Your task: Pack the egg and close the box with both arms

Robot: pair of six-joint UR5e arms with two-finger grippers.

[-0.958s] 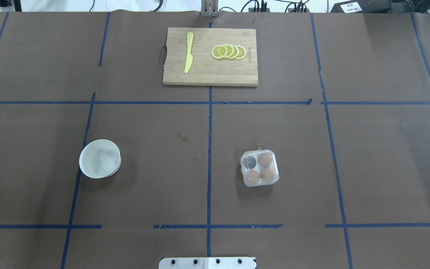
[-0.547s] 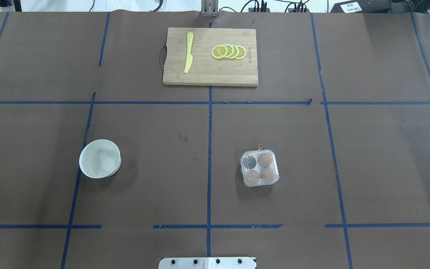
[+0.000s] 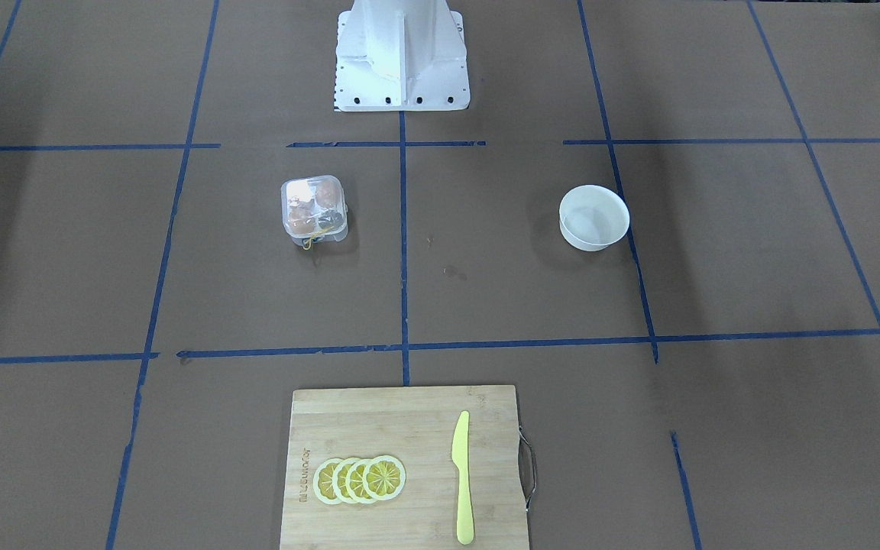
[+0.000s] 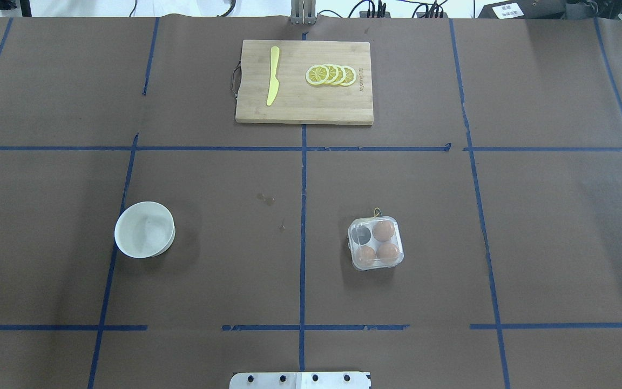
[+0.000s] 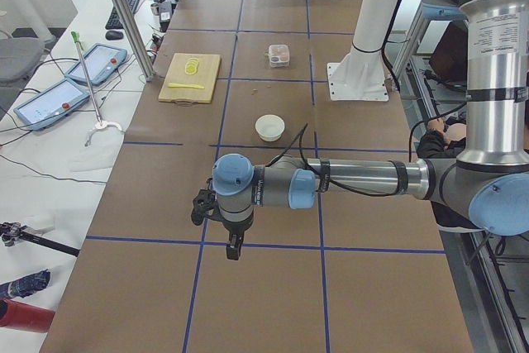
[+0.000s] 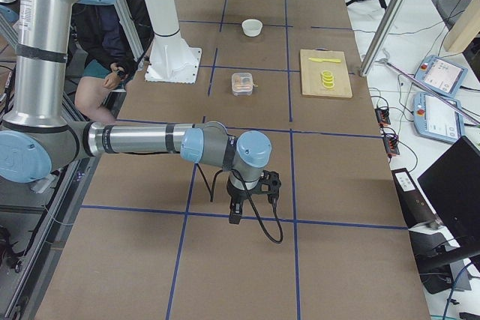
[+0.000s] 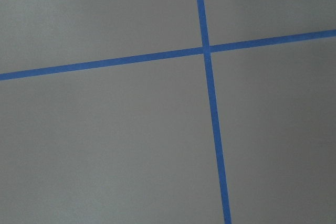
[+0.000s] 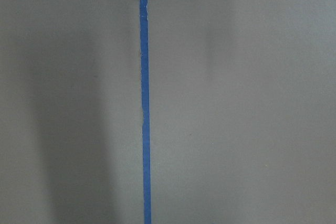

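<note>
- On the table's [image 4: 208, 281] right half, the box [image 4: 376, 243] holds three eggs, one egg [image 4: 383, 230] in its far-right cup
- Left gripper [image 5: 234, 247] and right gripper [image 6: 234, 213] hang well apart from the box; wide or narrow, I cannot tell

- The left arm [image 5: 364, 178] comes down in a tall upright section, bends at the elbow and runs its forearm out level, away from the base.
- At its end the left hand [image 5: 234, 250] points straight down; from here I cannot tell whether it is spread or closed up.
- The right arm [image 6: 142, 140] mirrors that pose, with its forearm level.
- The right hand [image 6: 234, 215] points down too, and its spread is just as unclear.
</note>
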